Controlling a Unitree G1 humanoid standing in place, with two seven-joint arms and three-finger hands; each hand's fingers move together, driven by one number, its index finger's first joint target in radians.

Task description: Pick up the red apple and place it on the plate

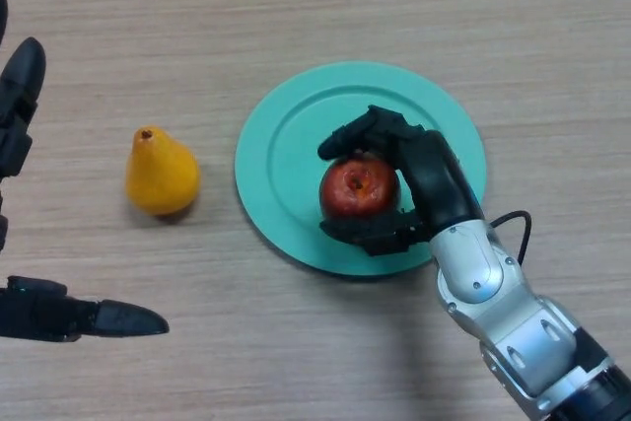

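Note:
A red apple [356, 187] sits on the teal plate [286, 145] in the middle of the table, stem end up. My right hand [429, 176] comes in from the lower right and is curled round the apple, fingers over its far side and thumb against its near side. My left hand [22, 86] shows at the left edge, away from the plate, with its fingers straight and holding nothing.
A yellow pear [160, 175] stands on the wooden table to the left of the plate, between the plate and my left hand.

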